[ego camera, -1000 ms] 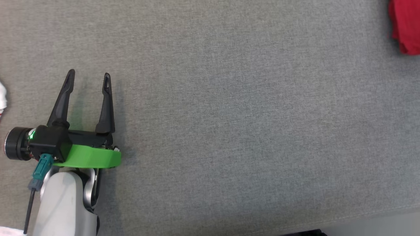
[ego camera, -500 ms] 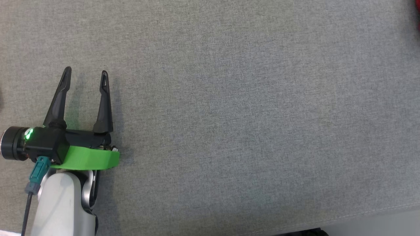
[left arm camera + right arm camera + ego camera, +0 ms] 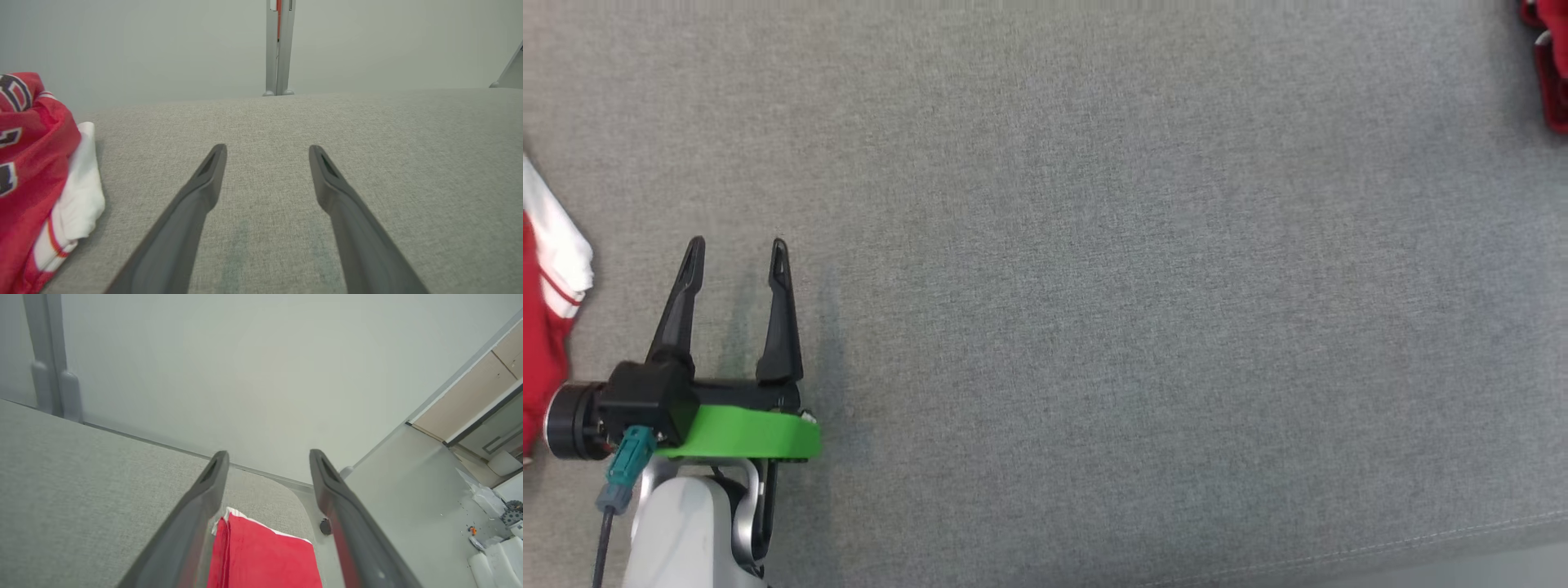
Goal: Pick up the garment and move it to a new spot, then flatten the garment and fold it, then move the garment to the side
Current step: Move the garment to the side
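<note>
Just left of the left gripper (image 3: 738,242), whose fingers spread wide over the grey worktop (image 3: 1094,286), lies a red-and-white jersey (image 3: 539,327), apart from it. Far right, the folded red garment (image 3: 265,555) lies beneath the right gripper (image 3: 269,452), between its wide-spread fingers.

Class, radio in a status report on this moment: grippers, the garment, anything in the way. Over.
Left gripper open, empty, over grey fabric surface. Right gripper open above folded red garment, not gripping. Red-and-white jersey lies at robot's far left, untouched.
</note>
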You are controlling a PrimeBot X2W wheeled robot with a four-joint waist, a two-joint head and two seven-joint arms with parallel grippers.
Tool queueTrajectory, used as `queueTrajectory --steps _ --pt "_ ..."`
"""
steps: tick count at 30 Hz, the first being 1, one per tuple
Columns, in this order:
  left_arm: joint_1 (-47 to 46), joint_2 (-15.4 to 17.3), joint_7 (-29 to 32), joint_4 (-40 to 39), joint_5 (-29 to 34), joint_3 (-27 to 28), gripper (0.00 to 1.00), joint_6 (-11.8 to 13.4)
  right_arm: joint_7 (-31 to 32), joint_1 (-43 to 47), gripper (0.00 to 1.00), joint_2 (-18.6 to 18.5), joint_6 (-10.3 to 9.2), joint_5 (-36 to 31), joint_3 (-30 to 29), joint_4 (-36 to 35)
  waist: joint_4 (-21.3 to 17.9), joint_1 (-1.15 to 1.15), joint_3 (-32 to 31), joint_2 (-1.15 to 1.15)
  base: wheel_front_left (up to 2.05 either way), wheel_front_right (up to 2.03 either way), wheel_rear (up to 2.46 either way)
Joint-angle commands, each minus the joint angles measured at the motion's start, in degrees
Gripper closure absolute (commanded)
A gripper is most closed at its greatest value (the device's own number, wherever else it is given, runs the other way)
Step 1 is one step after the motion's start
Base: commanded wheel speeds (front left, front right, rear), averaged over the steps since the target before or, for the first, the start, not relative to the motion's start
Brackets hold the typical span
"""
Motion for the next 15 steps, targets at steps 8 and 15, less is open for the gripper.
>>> queueTrajectory --steps 8,15 --pt "6.05 -0.88 -0.01 1.72 -1.06 2.16 0.00 0.43 -0.20 18.18 0.00 9.60 -0.13 -6.45 -12.65 -14.90 1.34 0.00 -12.30 0.00 0.00 0.00 0.00" --pt "9.15 -1.38 -0.01 2.85 -1.31 2.89 0.00 0.27 -0.21 31.05 0.00 16.79 -0.12 -10.07 -19.10 -24.85 2.40 0.00 -17.03 0.00 0.00 0.00 0.00"
